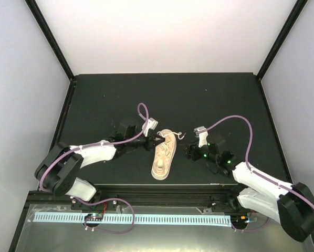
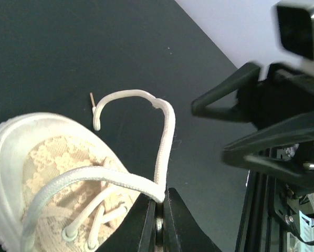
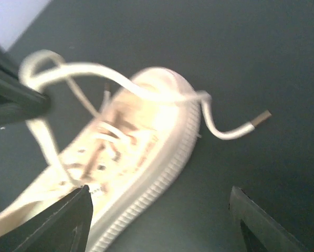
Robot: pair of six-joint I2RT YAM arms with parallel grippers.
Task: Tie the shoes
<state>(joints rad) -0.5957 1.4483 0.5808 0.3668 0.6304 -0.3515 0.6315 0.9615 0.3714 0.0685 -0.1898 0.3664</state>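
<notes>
Arms (image 1: pixel 96 152) — white shells, black joints — trail looping purple cables (image 1: pixel 233 117).

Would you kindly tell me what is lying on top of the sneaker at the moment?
A cream lace crosses over the sneaker, pinched in the left claw, its tipped end trailing onto the table. Whatever lies directly beneath the claw is hidden.
</notes>
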